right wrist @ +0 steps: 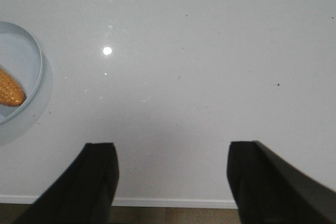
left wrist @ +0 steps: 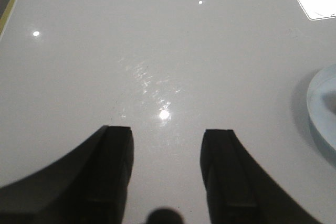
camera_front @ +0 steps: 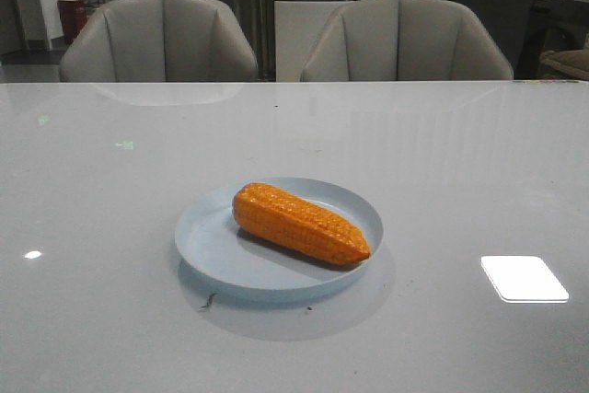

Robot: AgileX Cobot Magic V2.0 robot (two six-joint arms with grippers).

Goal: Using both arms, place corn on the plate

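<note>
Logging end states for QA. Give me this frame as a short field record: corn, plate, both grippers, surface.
corn: orange cob with bumpy kernel rows, lying diagonally inside the plate, tapered end toward the robot's right
plate: round pale blue shallow plate, flat on the table
left gripper: open, holding nothing, over bare table beside the plate
right gripper: open, holding nothing, over bare table, apart from the plate
table: glossy white top
task state: corn appears placed

Front view faces across the table (camera_front: 92, 181); both wrist views look down, sharing the plate (camera_front: 207, 246).
</note>
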